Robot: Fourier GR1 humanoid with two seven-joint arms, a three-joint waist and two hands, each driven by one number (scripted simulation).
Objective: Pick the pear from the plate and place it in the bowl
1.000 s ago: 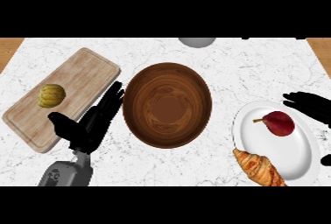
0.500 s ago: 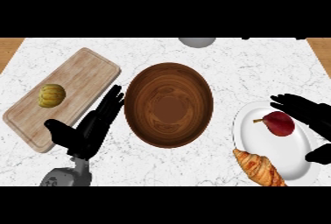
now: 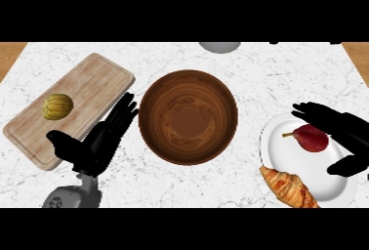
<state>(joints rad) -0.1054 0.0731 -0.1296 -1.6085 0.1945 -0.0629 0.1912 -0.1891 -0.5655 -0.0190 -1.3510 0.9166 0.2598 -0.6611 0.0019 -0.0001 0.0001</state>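
Note:
A dark red pear (image 3: 312,138) lies on the white plate (image 3: 288,158) at the right. My right hand (image 3: 342,129) hovers over the pear from the right, fingers spread above it and thumb low near the plate's right rim, closed on nothing. The brown wooden bowl (image 3: 189,117) stands in the middle of the counter. My left hand (image 3: 97,141) rests open just left of the bowl, fingers pointing up along its rim.
A croissant (image 3: 290,187) lies at the plate's lower edge. A wooden cutting board (image 3: 86,93) at the left carries a small yellow-green fruit (image 3: 57,106). A grey round object (image 3: 220,46) shows at the counter's far edge.
My right hand has slid left, its fingers now reaching over the pear. The left hand has barely moved beside the bowl.

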